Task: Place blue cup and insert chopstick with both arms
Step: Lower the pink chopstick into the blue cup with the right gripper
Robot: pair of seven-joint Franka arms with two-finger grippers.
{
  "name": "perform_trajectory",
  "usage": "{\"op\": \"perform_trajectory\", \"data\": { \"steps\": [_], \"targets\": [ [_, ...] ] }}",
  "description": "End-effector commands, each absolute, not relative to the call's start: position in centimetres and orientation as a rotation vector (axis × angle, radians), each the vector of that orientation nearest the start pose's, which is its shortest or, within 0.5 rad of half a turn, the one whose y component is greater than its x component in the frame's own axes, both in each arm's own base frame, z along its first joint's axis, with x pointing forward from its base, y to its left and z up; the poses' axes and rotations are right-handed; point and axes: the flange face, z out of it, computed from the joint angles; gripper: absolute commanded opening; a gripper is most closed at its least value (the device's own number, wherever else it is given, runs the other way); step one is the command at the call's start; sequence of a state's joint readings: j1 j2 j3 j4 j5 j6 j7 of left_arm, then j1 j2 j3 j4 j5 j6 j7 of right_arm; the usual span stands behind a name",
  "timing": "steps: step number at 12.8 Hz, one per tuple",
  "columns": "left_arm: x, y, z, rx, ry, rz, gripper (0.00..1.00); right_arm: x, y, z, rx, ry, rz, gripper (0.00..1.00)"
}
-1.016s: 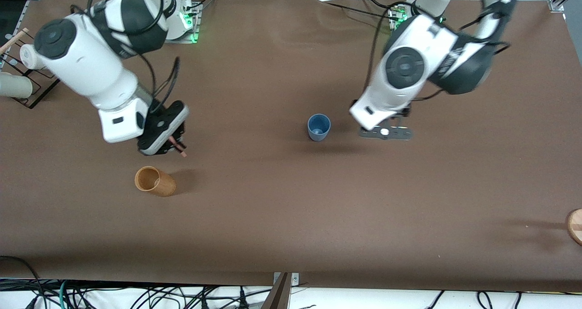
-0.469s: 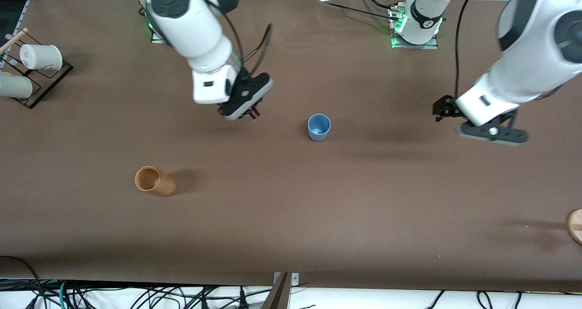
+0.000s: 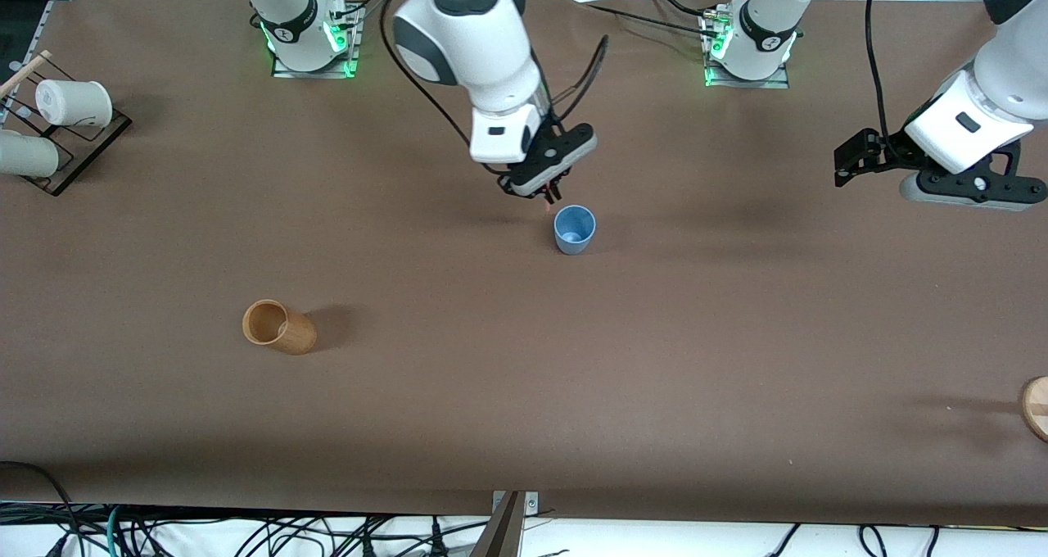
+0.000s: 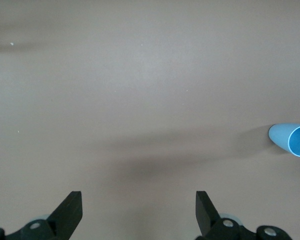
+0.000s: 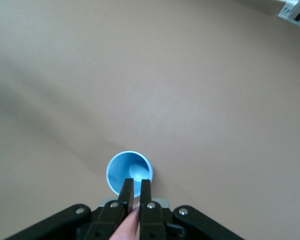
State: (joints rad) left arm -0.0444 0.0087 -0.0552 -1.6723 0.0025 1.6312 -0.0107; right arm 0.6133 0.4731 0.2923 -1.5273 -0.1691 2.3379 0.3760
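The blue cup (image 3: 575, 229) stands upright in the middle of the table. It also shows in the right wrist view (image 5: 130, 171) and at the edge of the left wrist view (image 4: 292, 140). My right gripper (image 3: 547, 193) is shut on the pale-pink chopstick (image 5: 130, 223), whose tip (image 3: 548, 205) pokes out just above the cup's rim on the side toward the robots' bases. My left gripper (image 3: 851, 166) is open and empty, up in the air over the left arm's end of the table; its fingers (image 4: 70, 210) stand wide apart.
A tan wooden cup (image 3: 279, 328) stands upright toward the right arm's end, nearer the front camera. White cups (image 3: 72, 102) sit on a black rack at that end's edge. A wooden disc (image 3: 1036, 407) shows at the left arm's end.
My right gripper has carried the chopstick from above the tan cup across to just over the blue cup. My left arm has pulled away from the blue cup toward its own end.
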Motion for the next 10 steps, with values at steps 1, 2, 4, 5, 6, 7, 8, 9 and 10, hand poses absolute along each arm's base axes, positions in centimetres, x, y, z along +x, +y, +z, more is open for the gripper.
{"op": "perform_trajectory", "data": {
  "steps": [1, 2, 4, 5, 6, 7, 8, 9, 10],
  "targets": [
    [53.9, -4.0, 58.2, -3.152, 0.121, 0.061, 1.0, 47.1, 57.2, 42.0, -2.811, -0.774, -0.489, 0.0],
    [53.3, -3.7, 58.7, -3.152, 0.114, 0.052, 1.0, 46.9, 58.0, 41.2, -2.82, -0.754, -0.489, 0.0],
    [53.2, -3.2, 58.6, -3.153, 0.1, 0.059, 1.0, 46.6, 58.7, 40.5, -2.827, -0.745, -0.487, 0.0],
    [53.3, -2.7, 58.7, -3.155, 0.082, 0.056, 1.0, 46.5, 58.7, 40.3, -2.828, -0.749, -0.485, 0.0],
    [53.3, -2.5, 58.7, -3.155, 0.078, 0.056, 1.0, 46.6, 58.7, 40.0, -2.832, -0.751, -0.484, 0.0],
    [53.3, -2.4, 58.7, -3.155, 0.075, 0.056, 1.0, 46.5, 58.7, 39.7, -2.838, -0.761, -0.489, 0.02],
    [53.3, -2.3, 58.6, -3.155, 0.075, 0.061, 1.0, 46.7, 58.7, 39.1, -2.847, -0.77, -0.49, 0.32],
    [53.4, -2.4, 58.6, -3.154, 0.073, 0.068, 1.0, 46.8, 58.6, 39.1, -2.85, -0.75, -0.49, 0.82],
    [53.6, -2.4, 58.9, -3.154, 0.073, 0.063, 1.0, 47.2, 58.3, 39.2, -2.855, -0.733, -0.492, 1.0]
  ]
}}
